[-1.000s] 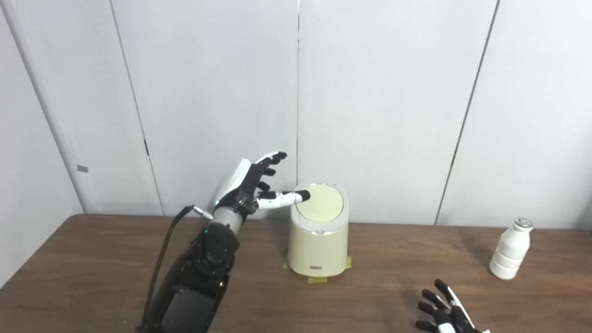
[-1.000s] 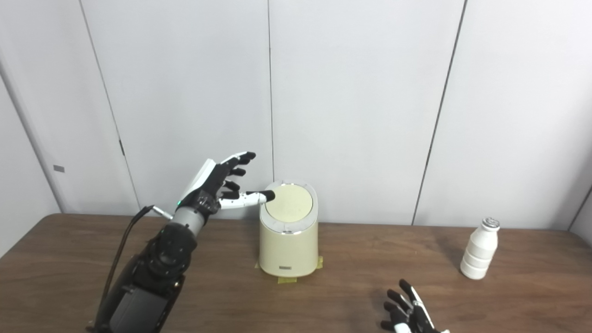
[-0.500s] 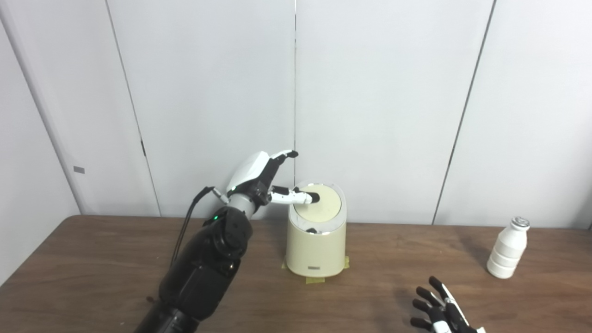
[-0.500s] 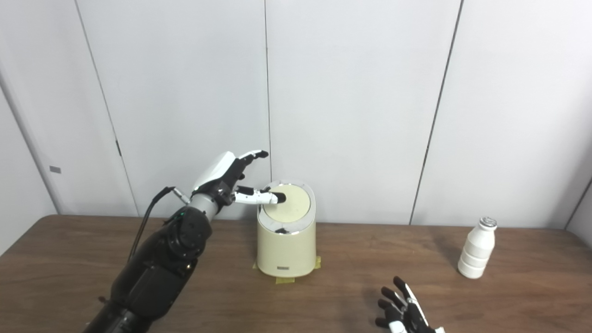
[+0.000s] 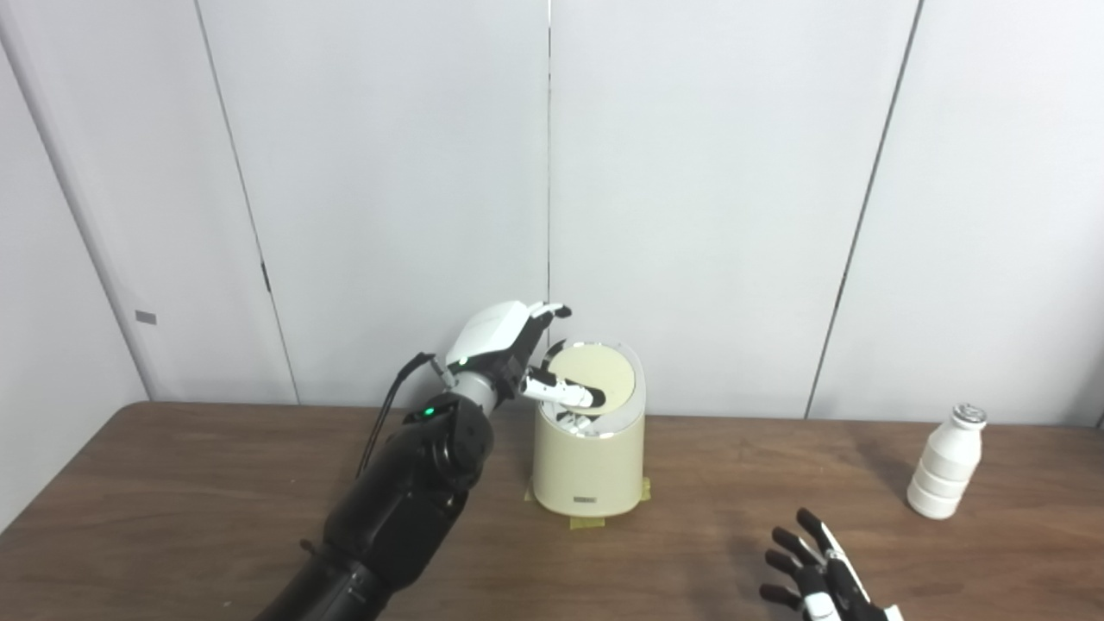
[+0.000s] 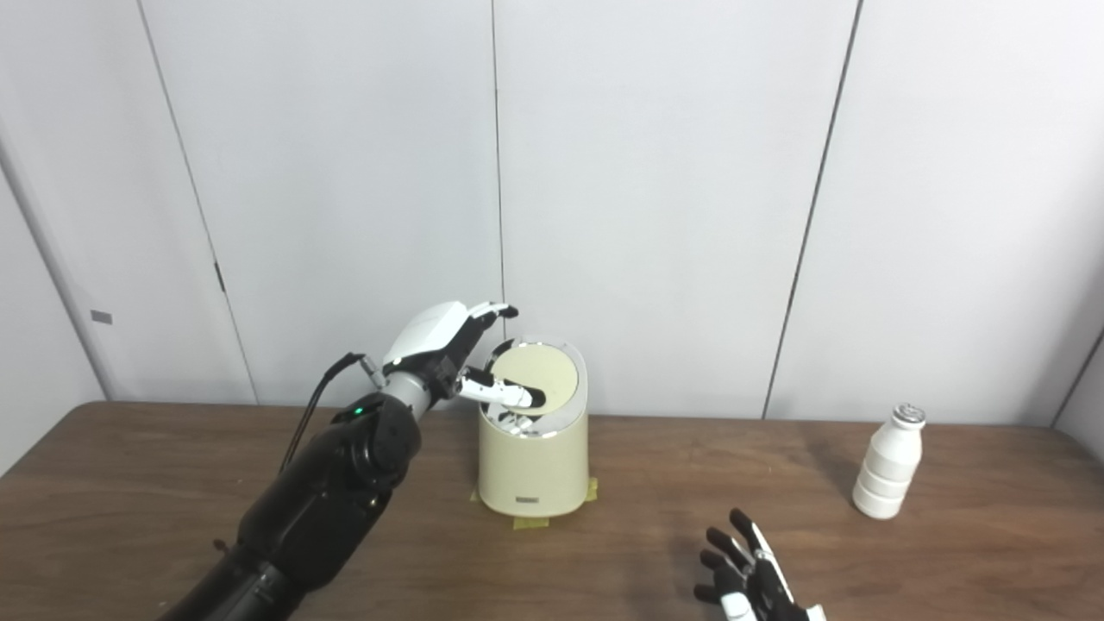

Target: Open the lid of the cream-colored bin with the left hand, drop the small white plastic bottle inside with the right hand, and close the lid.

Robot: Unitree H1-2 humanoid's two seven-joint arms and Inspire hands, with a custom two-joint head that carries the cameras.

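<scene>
In the left eye view, the bin (image 5: 589, 461) stands on the brown table (image 5: 172, 483) close to the white wall panels (image 5: 707, 190), with strips of yellow tape (image 5: 586, 520) showing under its base. Its round lid (image 5: 595, 379) is closed, its near edge down within the chrome rim, and a dark reflection shows at the front of the rim. The left hand (image 5: 509, 349) sits at the bin's left upper edge; its thumb (image 5: 569, 394) reaches in over the rim and lies over the closed lid, while the other fingers (image 5: 548, 315) spread upward behind, not wrapped around anything. The bottle (image 5: 947, 466) stands upright far to the right on the table, well apart from the bin and untouched. The right hand (image 5: 815, 578) hovers low at the bottom edge, fingers apart and empty; this view cuts off its wrist. In the right eye view, the same layout appears shifted leftward. Here the shiny inside of the bin's rim under the thumb shows a little more clearly, and a thin edge of the wall's right corner is visible past the bottle (image 6: 888, 470). The right hand (image 6: 750, 582) again appears splayed and holding nothing, sitting closer to the picture's middle, and more bare table lies between it and the bottle.
</scene>
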